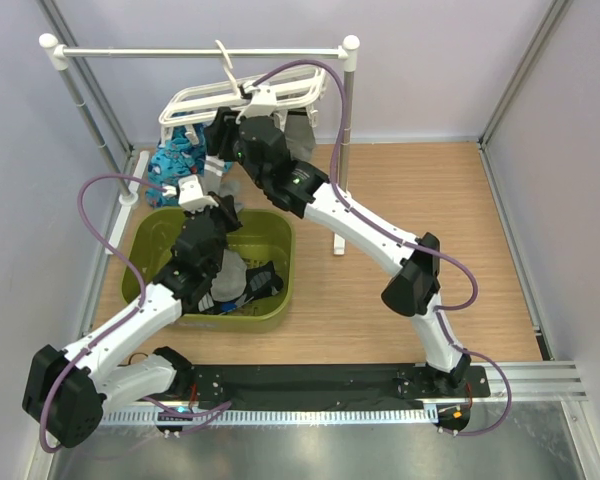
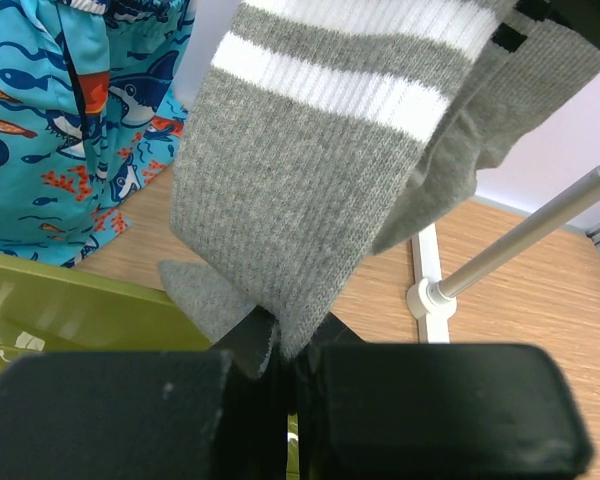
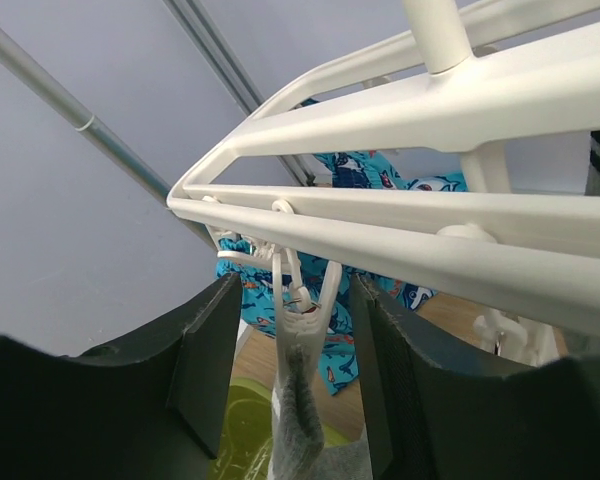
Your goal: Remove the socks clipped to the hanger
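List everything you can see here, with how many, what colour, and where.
Hanger: one, white, hooked on rail.
Rail: one, white, table's back.
Sock: one, grey with white stripes, hanging under hanger.
Cloth: one, blue patterned, beside that sock.
Bin: one, green, table's left.
Socks in bin: several, black and grey.
Clips: several, white, under hanger, some gripping grey fabric.
Table: one, wooden.
Left gripper: black, shut on sock's end.
Right gripper: black, open around one clip.

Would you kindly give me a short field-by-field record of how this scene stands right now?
Left gripper: jaws shut on the grey sock's lower end
Right gripper: jaws open either side of a clip on the hanger
Clip: holding grey fabric
Bin: green, near the hanger, holding loose socks
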